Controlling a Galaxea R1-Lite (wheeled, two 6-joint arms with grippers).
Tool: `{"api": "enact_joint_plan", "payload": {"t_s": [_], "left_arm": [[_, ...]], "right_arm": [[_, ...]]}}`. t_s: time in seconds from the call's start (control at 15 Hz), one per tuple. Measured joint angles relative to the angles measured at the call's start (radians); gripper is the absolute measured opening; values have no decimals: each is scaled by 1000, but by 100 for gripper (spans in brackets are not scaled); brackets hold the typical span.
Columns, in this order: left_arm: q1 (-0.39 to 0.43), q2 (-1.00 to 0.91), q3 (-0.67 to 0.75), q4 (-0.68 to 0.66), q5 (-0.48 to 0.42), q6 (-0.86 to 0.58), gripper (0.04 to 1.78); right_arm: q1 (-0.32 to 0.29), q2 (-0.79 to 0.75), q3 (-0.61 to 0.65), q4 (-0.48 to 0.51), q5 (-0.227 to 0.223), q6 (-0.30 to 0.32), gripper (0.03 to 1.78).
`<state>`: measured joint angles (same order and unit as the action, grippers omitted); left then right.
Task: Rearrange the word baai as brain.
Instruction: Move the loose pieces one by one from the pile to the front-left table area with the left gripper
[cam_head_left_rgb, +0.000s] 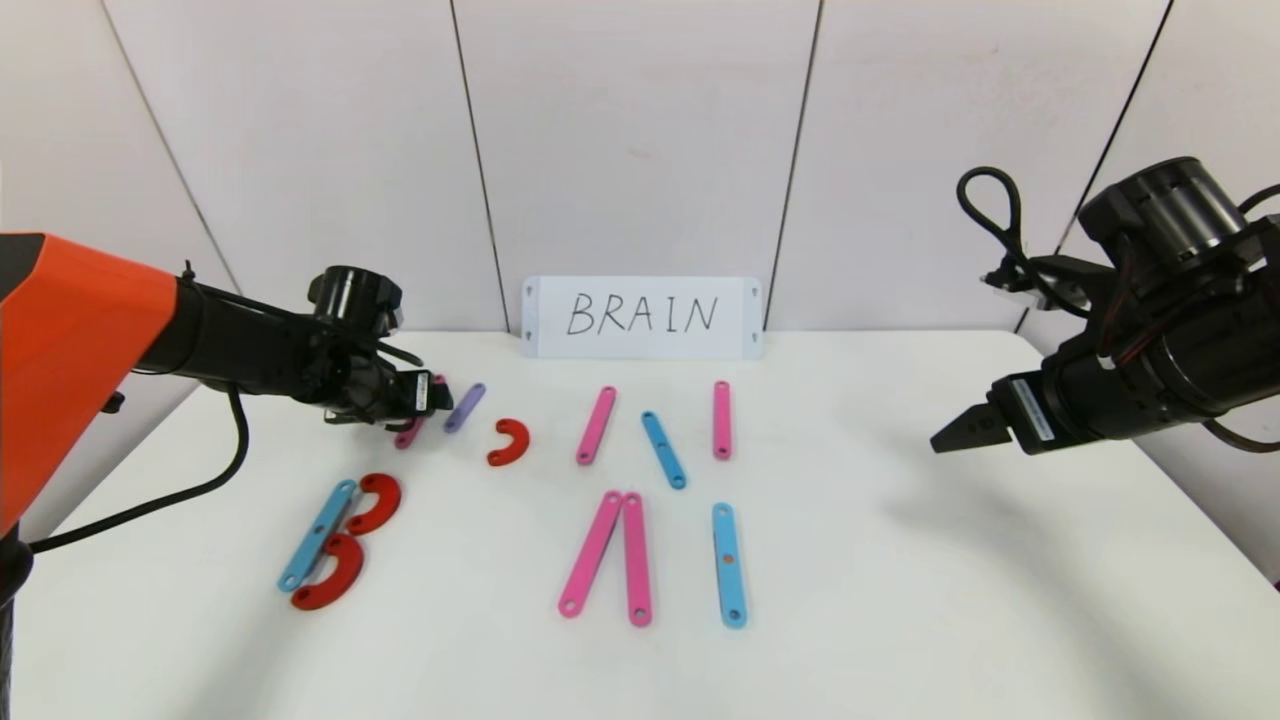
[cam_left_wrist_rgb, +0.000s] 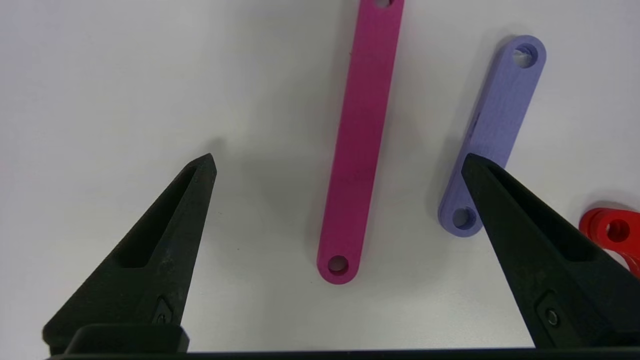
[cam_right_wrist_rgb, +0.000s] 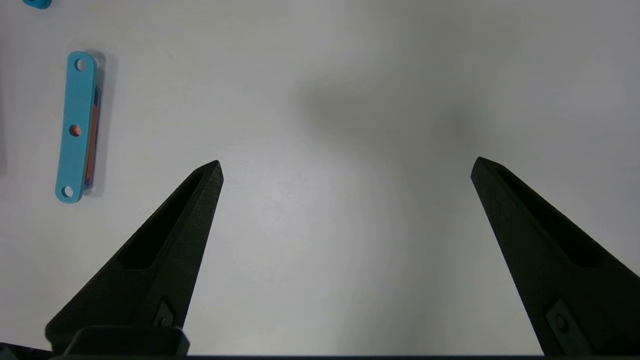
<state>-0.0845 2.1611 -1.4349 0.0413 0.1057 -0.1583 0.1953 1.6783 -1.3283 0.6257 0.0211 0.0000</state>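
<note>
Head view: left gripper (cam_head_left_rgb: 436, 392) sits low over the table (cam_head_left_rgb: 900, 600) at the back left, right above a dark pink strip (cam_head_left_rgb: 408, 434) with a purple strip (cam_head_left_rgb: 464, 407) just beside it and a small red curve (cam_head_left_rgb: 510, 442) a bit further toward the centre. Finger spread not readable from here. Nearer the robot on the left, a blue strip (cam_head_left_rgb: 317, 534) with two red curves (cam_head_left_rgb: 350, 540) forms a B. Centre: two pink strips (cam_head_left_rgb: 610, 556) meeting at the top, then a blue strip (cam_head_left_rgb: 729, 564); behind them a pink strip (cam_head_left_rgb: 597, 425), a slanted blue strip (cam_head_left_rgb: 664, 450), another pink strip (cam_head_left_rgb: 722, 420). White BRAIN card (cam_head_left_rgb: 642, 317) stands against the wall. Right gripper (cam_head_left_rgb: 942, 436) hangs above bare table on the right, well apart from every piece.

Left wrist view: jaws spread wide, holding nothing. Dark pink strip (cam_left_wrist_rgb: 359, 145) lies between the fingers (cam_left_wrist_rgb: 165, 235), touching neither. Purple strip (cam_left_wrist_rgb: 492, 135) runs partly behind the other finger; contact not clear. Red curve (cam_left_wrist_rgb: 612, 232) shows at the edge.

Right wrist view: jaws spread wide, only table between them. Blue strip (cam_right_wrist_rgb: 76, 127) lies off to one side; an orange layer shows under it, seen from the head only through the middle hole.
</note>
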Motion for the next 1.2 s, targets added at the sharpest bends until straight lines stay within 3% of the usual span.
{"api": "enact_joint_plan", "payload": {"t_s": [1.2], "left_arm": [[5, 29, -9, -32, -2, 7, 172]], "right_arm": [[10, 4, 3, 0, -7, 0, 174]]}}
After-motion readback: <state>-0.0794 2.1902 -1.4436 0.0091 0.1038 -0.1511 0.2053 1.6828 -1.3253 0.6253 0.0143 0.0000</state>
